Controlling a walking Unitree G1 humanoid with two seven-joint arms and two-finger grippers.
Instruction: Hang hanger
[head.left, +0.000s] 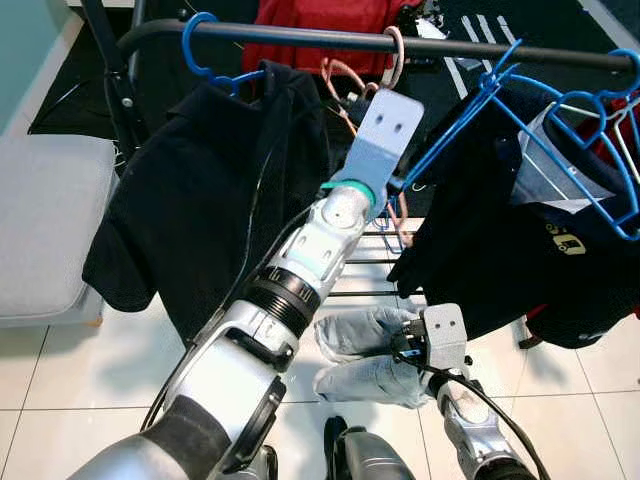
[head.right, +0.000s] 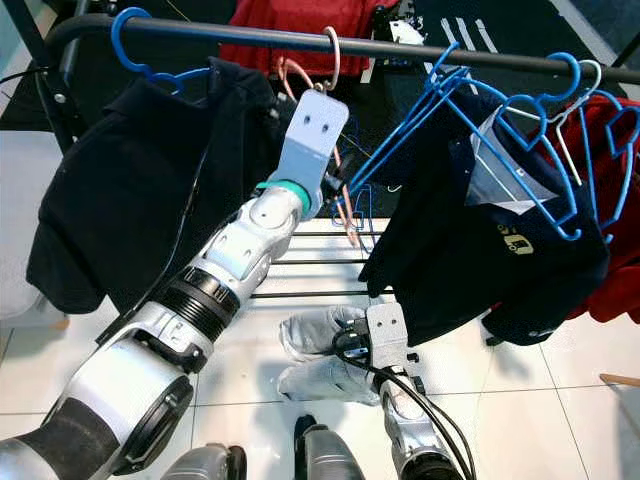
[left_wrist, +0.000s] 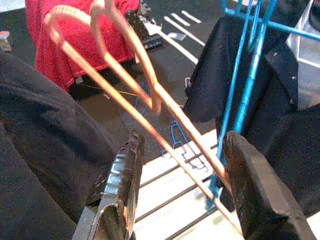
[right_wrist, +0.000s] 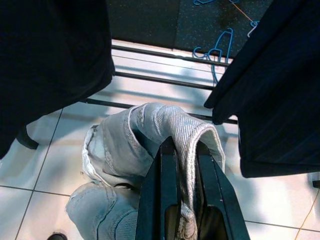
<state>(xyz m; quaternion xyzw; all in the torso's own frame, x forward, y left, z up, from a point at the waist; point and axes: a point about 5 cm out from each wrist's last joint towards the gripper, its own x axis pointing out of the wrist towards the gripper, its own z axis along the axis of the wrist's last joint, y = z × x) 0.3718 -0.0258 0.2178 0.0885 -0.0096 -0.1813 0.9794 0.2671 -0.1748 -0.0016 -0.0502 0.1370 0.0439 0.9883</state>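
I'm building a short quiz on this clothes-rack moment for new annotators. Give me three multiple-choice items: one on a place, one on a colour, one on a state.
1. Where is the pink hanger's hook?
A. on the floor tiles
B. over the black rail
C. in the right gripper

2. What colour is the hanger carrying the black shirt left of the raised arm?
A. blue
B. white
C. green

3. What is the right gripper doing?
A. open above the rail
B. shut on a blue hanger
C. shut on the light denim garment

Answers:
1 B: the pink hanger hooks over the black rail, and its wires pass between the open fingers of the left gripper.
2 A: the blue hanger tops the black shirt.
3 C: the right gripper pinches the rim of the light denim garment low over the tiles.
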